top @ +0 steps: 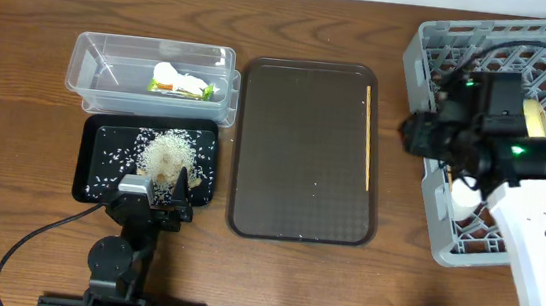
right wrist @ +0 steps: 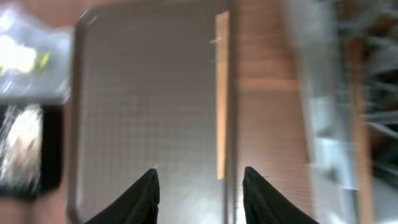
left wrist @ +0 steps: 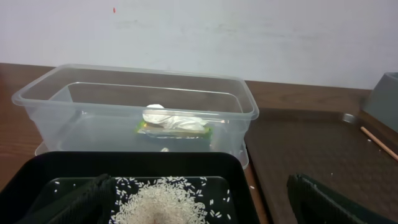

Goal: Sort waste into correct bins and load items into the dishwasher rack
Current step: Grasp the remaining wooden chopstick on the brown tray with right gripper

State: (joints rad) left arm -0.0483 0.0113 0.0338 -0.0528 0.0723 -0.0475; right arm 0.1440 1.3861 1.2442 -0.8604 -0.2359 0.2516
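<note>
The clear tub [top: 96,64] holds the green-and-orange wrapper [top: 181,88] and the white scrap [top: 167,71]; both also show in the left wrist view, wrapper [left wrist: 176,131] and scrap [left wrist: 163,117]. The black tray [top: 103,142] holds the rice heap [top: 167,153], also seen in the left wrist view [left wrist: 165,202]. My left gripper [top: 157,186] is open at the tray's near edge, its fingers [left wrist: 199,208] either side of the rice. One chopstick [top: 367,137] lies on the brown tray [top: 293,155]. My right gripper [right wrist: 199,186] is open above the chopstick [right wrist: 221,93], beside the grey rack [top: 434,48].
In the rack, a yellow-green plate edge [top: 537,120] and a white item [top: 464,199] show partly under my right arm. The right wrist view is blurred. Bare wooden table [top: 14,128] lies left of the bins.
</note>
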